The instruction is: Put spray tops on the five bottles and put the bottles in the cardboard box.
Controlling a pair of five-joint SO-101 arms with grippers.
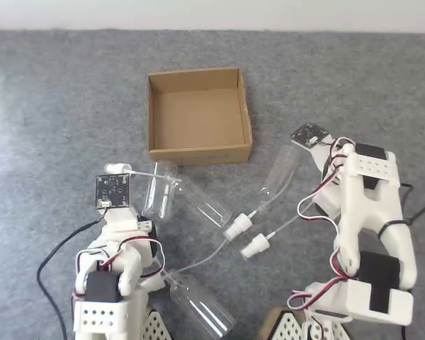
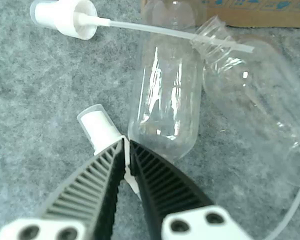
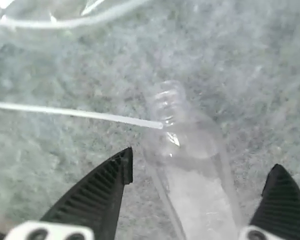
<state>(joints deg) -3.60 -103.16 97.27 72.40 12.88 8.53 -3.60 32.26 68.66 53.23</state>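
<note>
Gripping now: the left gripper [image 2: 127, 145] is closed on a white spray top [image 2: 96, 125], pinching it just under the head, low over the counter [image 1: 57, 106].
Right side: the right gripper [image 3: 204, 160] stands wide open, one jaw on each side of a lying bottle [image 3: 190, 145] and not touching it.
Lying bottle: its threaded neck is bare, and the end of a thin tube sits right at its mouth.
Beside the left gripper: two clear bottles, the near bottle [image 2: 165, 100] and the far bottle [image 2: 250, 100]. The far bottle's neck is uncapped. A loose spray top [image 2: 65, 17] rests its tube across both.
Between the arms: two more tops [image 1: 237, 227] lie on the counter. Whether either is seated on a bottle cannot be told.
Cardboard box [image 1: 198, 152]: holds no bottle yet.
Progress: early, by my reading. No bottle is clearly capped and none is boxed, so capping and boxing appear to remain for all five.
</note>
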